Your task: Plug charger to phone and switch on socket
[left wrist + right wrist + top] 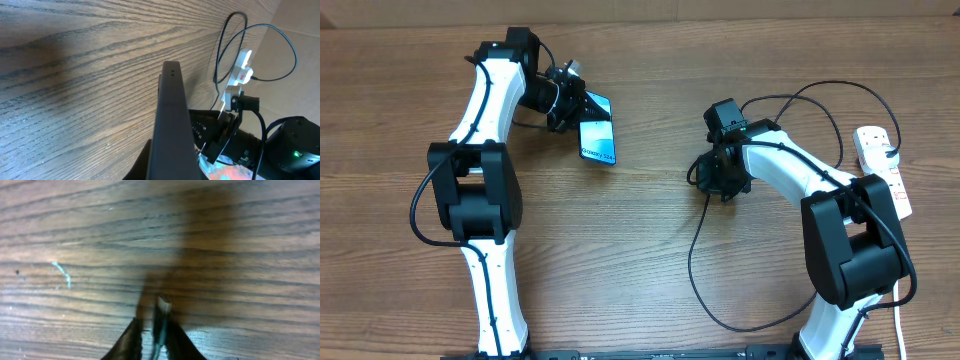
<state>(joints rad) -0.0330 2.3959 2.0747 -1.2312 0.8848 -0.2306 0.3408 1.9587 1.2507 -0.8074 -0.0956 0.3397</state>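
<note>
brown wooden table, dark streaky grain, reaching every edge but the top of the overhead view; a short pale scratch marks its surface in the right wrist view.

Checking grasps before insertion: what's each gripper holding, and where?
Left gripper: slim teal-screened smartphone, by the end opposite its Galaxy S24 text. Right gripper: thin black charger cable, pinched just behind its connector tip.

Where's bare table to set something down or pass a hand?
Free: centre strip between the phone and the right gripper; near-side patch between the left arm and the charger loop. Crowded: right side, charger and right arm around the socket.
</note>
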